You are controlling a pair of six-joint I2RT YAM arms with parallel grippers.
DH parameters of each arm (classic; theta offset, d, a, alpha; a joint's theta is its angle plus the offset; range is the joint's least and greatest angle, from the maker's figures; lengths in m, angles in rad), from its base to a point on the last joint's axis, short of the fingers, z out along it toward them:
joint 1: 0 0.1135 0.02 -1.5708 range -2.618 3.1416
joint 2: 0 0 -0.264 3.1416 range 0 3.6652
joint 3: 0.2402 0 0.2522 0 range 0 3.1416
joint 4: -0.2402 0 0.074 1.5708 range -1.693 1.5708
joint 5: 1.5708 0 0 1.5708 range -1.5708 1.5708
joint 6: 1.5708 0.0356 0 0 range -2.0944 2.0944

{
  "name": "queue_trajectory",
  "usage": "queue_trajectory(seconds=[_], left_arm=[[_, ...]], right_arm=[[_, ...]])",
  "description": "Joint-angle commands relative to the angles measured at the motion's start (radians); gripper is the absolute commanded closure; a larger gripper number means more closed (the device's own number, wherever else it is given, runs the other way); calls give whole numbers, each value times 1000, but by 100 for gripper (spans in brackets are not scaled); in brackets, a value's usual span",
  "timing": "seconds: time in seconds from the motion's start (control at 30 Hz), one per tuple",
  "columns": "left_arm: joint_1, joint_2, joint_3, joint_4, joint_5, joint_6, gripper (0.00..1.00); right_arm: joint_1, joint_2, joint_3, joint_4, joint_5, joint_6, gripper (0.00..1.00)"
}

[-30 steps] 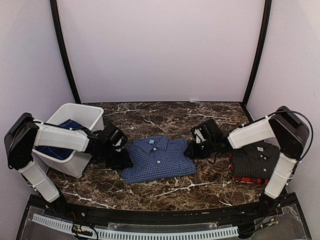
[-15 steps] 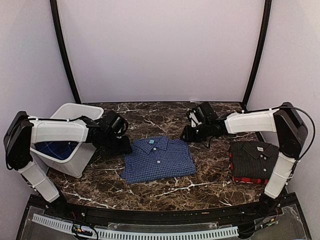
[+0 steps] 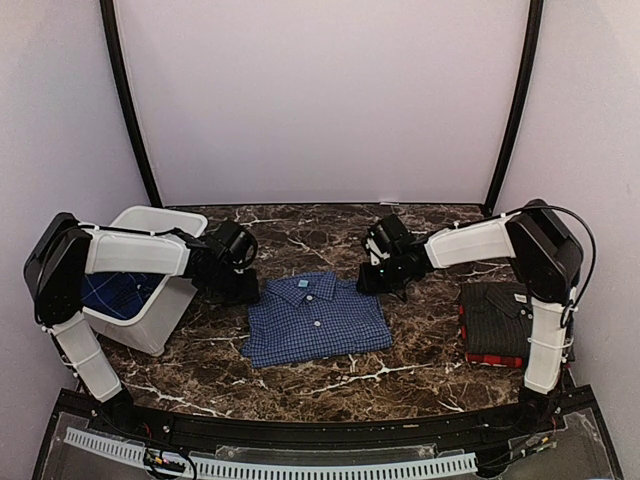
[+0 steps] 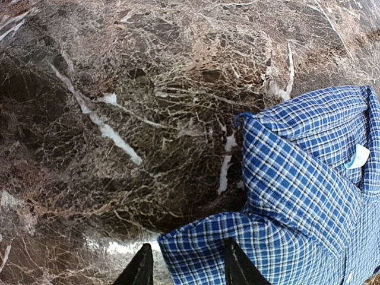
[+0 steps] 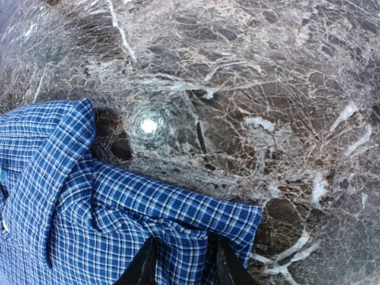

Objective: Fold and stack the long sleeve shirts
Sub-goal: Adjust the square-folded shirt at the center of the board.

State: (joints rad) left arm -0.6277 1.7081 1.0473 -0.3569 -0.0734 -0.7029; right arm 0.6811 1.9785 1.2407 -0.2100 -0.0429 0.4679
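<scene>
The blue-and-white check shirt (image 3: 315,320) is lying folded in the middle of the worktop (image 3: 420,375). Both arms are stretching inward and low to its far corners, the left pincer (image 4: 187,243) and right pincer (image 5: 184,240) each standing apart above the cloth edge. The black pinstriped shirt (image 3: 500,315) is resting on the red plaid shirt (image 3: 490,358) at right.

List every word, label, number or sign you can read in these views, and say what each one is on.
No text is readable in any view.
Neck label on the blue-and-white checked shirt: pale blue, too small and blurred to read.
</scene>
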Motion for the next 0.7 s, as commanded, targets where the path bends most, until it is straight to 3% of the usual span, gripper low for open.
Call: queue_trajectory(seconds=[0.0, 0.17, 0.27, 0.43, 0.5, 0.67], left_arm=[[16, 18, 13, 19, 15, 19, 60], [22, 49, 35, 45, 69, 9, 66], [22, 53, 43, 54, 70, 8, 78], [21, 41, 66, 60, 108, 18, 96], [21, 29, 68, 66, 115, 24, 100], [20, -6, 68, 71, 128, 33, 100]], right_arm=[[8, 9, 31, 6, 8, -10, 70], [8, 4, 44, 1, 11, -12, 73], [7, 5, 49, 0, 8, -15, 78], [8, -12, 49, -7, 6, -13, 95], [8, -28, 44, -9, 12, -14, 100], [8, -87, 22, -19, 32, -10, 100]])
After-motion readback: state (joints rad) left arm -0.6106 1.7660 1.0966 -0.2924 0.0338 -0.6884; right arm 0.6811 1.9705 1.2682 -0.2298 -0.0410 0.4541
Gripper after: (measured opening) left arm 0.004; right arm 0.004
